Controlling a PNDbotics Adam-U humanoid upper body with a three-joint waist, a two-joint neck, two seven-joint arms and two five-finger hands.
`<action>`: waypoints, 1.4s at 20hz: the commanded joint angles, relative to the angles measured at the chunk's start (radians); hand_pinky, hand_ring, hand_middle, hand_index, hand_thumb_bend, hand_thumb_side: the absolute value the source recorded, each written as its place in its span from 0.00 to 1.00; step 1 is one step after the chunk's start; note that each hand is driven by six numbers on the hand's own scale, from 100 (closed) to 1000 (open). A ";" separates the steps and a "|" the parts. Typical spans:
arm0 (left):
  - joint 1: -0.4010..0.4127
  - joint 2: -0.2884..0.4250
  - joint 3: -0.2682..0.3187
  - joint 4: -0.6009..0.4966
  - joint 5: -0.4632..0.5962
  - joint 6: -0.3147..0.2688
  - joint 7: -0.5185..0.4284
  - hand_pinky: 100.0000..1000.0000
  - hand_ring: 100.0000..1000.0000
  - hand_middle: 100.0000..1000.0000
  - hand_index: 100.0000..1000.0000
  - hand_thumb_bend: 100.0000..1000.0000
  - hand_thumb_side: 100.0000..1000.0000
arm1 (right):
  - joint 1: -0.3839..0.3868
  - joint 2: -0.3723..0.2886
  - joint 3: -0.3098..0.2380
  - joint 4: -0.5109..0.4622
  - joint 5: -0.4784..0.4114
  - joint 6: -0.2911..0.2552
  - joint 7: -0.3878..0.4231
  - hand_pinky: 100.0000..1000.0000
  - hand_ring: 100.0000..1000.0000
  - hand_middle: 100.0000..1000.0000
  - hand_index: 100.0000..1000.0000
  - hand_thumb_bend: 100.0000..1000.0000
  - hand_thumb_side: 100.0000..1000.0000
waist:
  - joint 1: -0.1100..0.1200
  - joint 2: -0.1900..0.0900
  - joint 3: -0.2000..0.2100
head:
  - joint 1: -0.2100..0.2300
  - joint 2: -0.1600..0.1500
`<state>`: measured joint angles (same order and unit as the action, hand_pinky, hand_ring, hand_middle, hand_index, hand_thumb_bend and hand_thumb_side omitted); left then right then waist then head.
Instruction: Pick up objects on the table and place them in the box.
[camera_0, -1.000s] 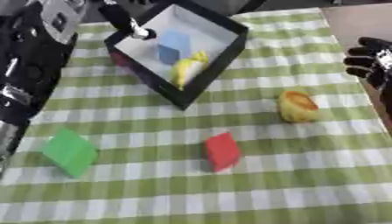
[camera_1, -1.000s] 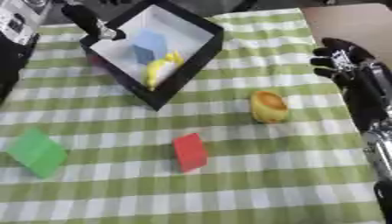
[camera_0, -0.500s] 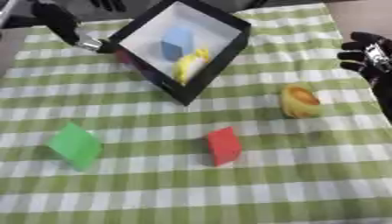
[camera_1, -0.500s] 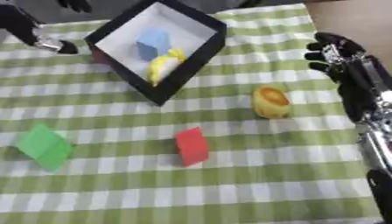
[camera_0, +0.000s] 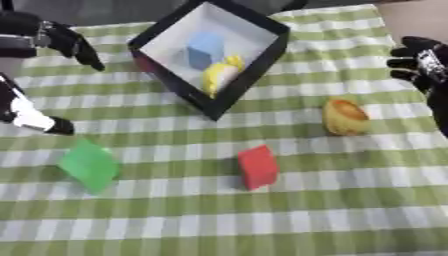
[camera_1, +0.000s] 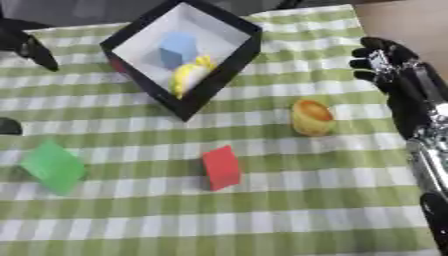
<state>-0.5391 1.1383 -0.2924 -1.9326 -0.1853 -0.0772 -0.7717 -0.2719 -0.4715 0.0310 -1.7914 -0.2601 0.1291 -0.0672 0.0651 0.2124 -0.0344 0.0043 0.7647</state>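
Left hand (camera_0: 66, 40) hangs empty, fingers slack, left of the box (camera_0: 213, 55), the green block (camera_0: 89, 165) nearest below it, 2 other pieces nearer the right hand (camera_1: 385, 62).

Green-white checked tablecloth (camera_0: 350, 200); bare, seemingly brownish surface (camera_1: 402, 22) beyond.

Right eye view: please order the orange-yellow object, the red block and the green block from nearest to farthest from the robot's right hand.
From the right hand, at the right edge of the checked cloth:
1. Orange-yellow object, on the right side, just below and left of the hand.
2. Red block, near the middle, lower down.
3. Green block, at the far left.
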 joint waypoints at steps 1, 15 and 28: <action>0.051 0.080 0.049 -0.062 -0.010 -0.010 0.027 0.84 0.82 0.79 0.86 0.54 0.37 | -0.007 -0.023 -0.012 -0.016 0.005 0.000 -0.006 0.81 0.75 0.68 0.80 0.00 0.59 | 0.003 -0.018 0.002 | -0.005 -0.001; 0.117 0.082 0.018 -0.067 -0.046 -0.047 0.060 0.84 0.83 0.81 0.88 0.57 0.35 | -0.003 -0.011 -0.009 -0.013 0.008 0.002 -0.004 0.81 0.75 0.68 0.80 0.00 0.61 | -0.005 -0.009 -0.004 | -0.010 -0.005; 0.083 0.036 -0.060 -0.064 -0.080 0.027 -0.023 0.84 0.83 0.80 0.87 0.54 0.41 | -0.010 0.003 -0.005 -0.011 0.012 0.004 -0.001 0.81 0.75 0.68 0.80 0.00 0.63 | -0.010 0.012 -0.019 | -0.006 -0.017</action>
<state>-0.4430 1.1574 -0.3560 -1.9907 -0.2641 -0.0562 -0.7826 -0.2703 -0.4572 0.0315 -1.7911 -0.2515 0.1329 -0.0691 0.0646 0.2214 -0.0548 -0.0036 0.7617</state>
